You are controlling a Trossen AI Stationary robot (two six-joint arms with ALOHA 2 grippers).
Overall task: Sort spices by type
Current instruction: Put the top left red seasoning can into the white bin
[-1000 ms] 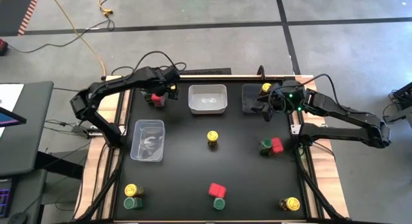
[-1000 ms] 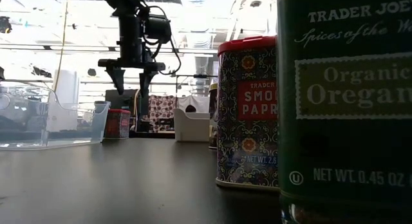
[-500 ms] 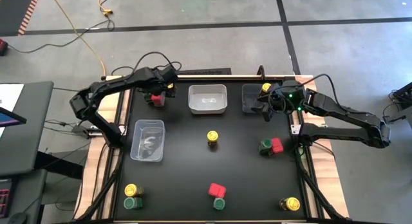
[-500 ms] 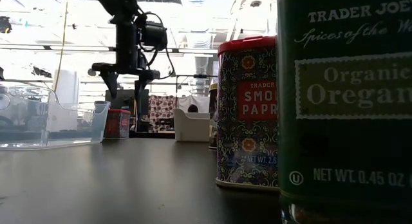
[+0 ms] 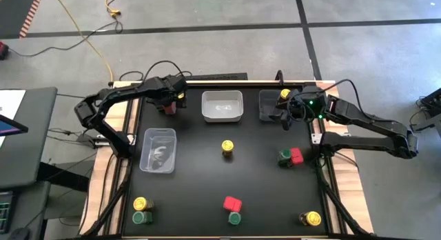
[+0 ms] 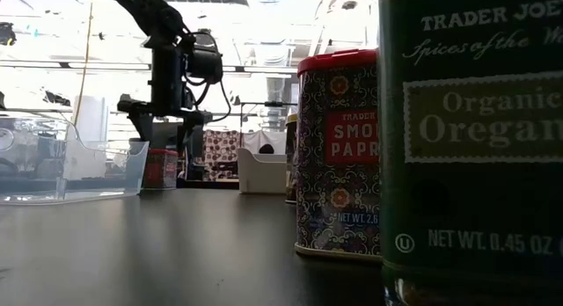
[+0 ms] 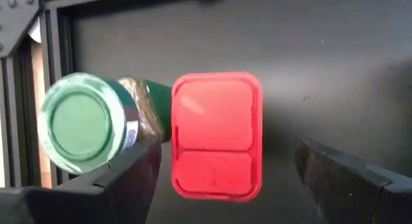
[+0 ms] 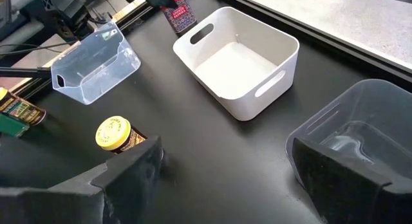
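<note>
Left gripper (image 5: 169,101) spread wide above a red box (image 7: 217,135) at the table's (image 5: 200,178) far left corner.

A green-lidded jar (image 7: 82,121) touches that box; right gripper (image 5: 284,116), fingers apart, hangs by the far right tray (image 8: 360,143). Other spices sit scattered toward the near edge.

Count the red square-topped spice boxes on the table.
3. One red box at the back-left corner under the left tool, beside a green-lidded jar; a second red box near the right edge; a third red box front centre. The arms may hide more.
</note>
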